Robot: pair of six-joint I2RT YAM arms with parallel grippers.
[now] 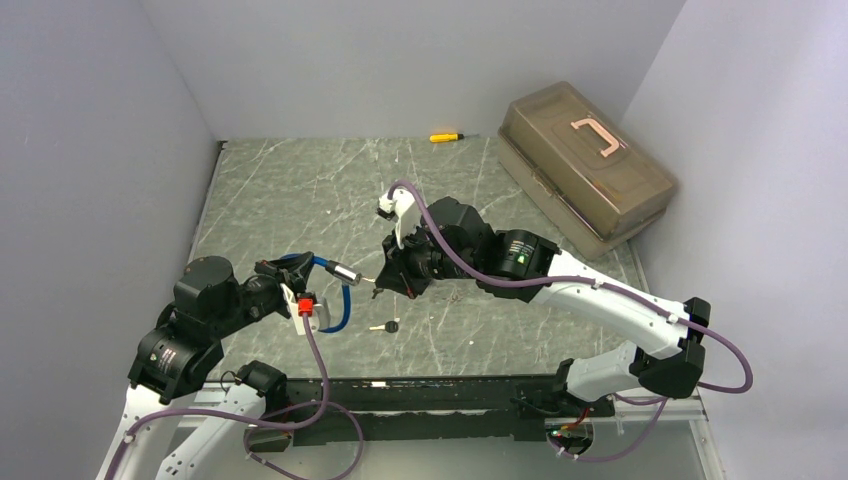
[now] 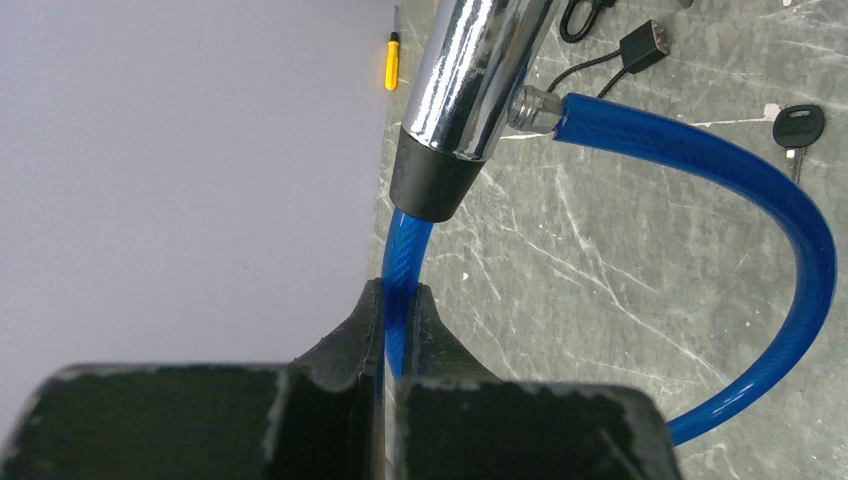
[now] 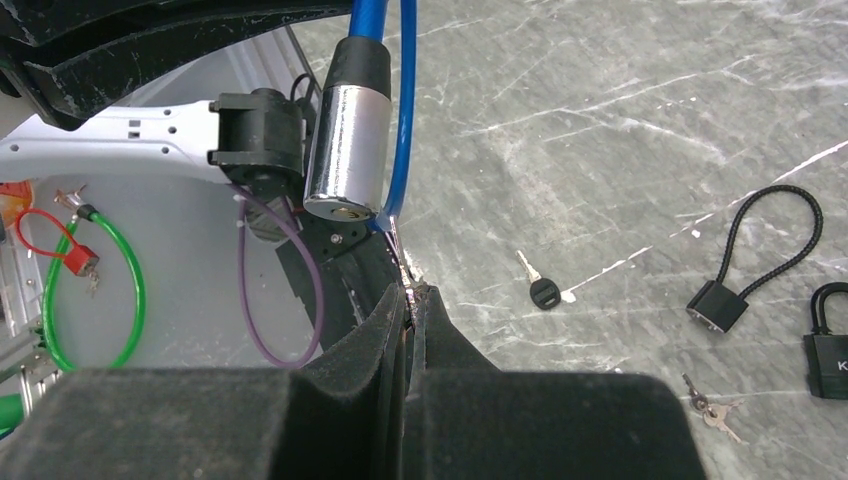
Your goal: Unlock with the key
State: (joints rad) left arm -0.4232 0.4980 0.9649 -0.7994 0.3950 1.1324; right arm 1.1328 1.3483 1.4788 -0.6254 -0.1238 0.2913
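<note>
A blue cable lock with a chrome cylinder is held off the table. My left gripper is shut on the blue cable just below the cylinder. The right gripper is shut on a small key whose blade points up at the cylinder's end face. The blade's tip sits at the right rim of that face, beside the keyhole. In the top view the right gripper faces the cylinder from the right, with the key between them.
A second black-headed key lies on the table under the lock. A cable padlock, a black padlock and loose keys lie to the right. A brown toolbox and a yellow screwdriver sit at the back.
</note>
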